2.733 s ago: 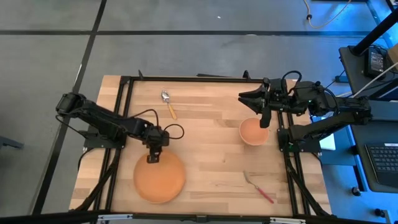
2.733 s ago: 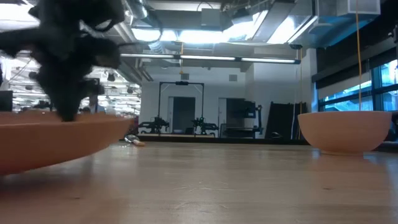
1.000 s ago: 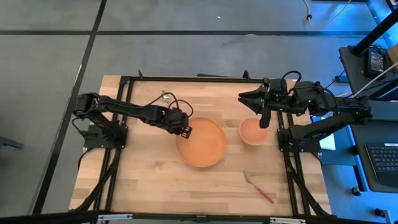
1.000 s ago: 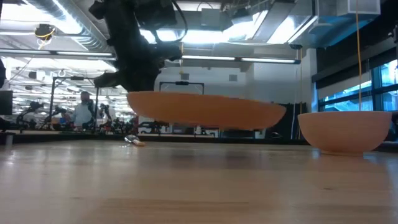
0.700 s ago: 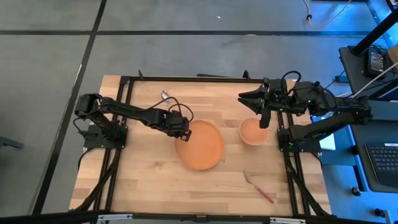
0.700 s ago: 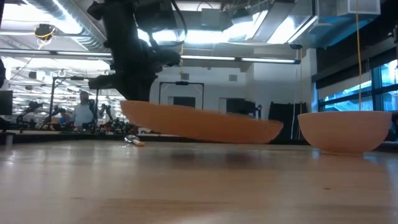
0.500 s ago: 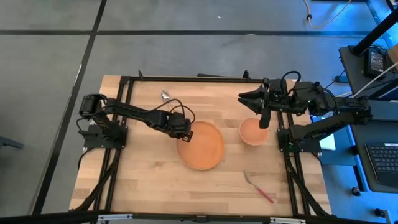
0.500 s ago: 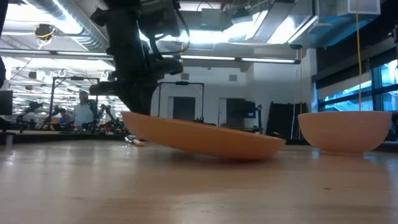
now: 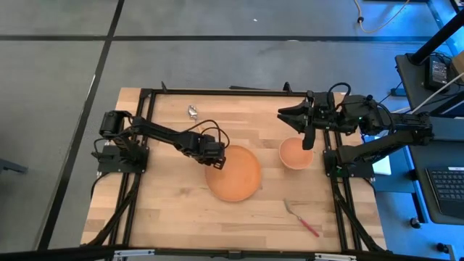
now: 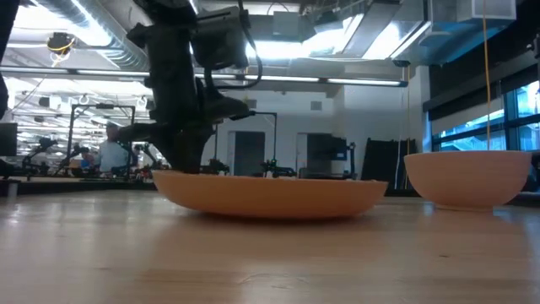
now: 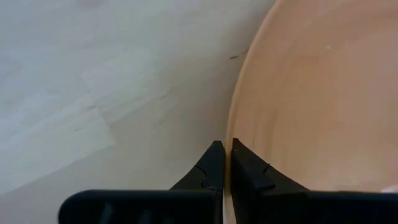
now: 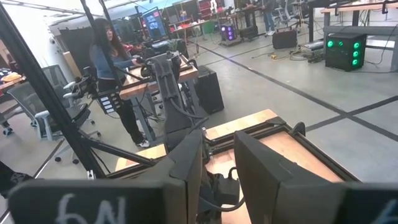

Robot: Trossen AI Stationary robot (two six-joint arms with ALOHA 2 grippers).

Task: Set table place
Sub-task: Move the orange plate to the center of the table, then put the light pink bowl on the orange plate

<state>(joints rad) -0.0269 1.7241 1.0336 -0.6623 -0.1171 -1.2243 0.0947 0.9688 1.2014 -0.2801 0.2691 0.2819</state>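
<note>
Wooden table (image 9: pixel 246 217), plate (image 9: pixel 233 174), bowl (image 9: pixel 294 154), fork (image 9: pixel 301 217), spoon (image 9: pixel 193 111)

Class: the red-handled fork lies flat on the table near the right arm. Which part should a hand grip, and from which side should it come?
Grip the fork across its red handle, coming straight down from above. It lies flat on the bare table planks with open space around it, and the handle looks thicker than the thin metal tines, so it probably gives the fingers more to close on.
</note>
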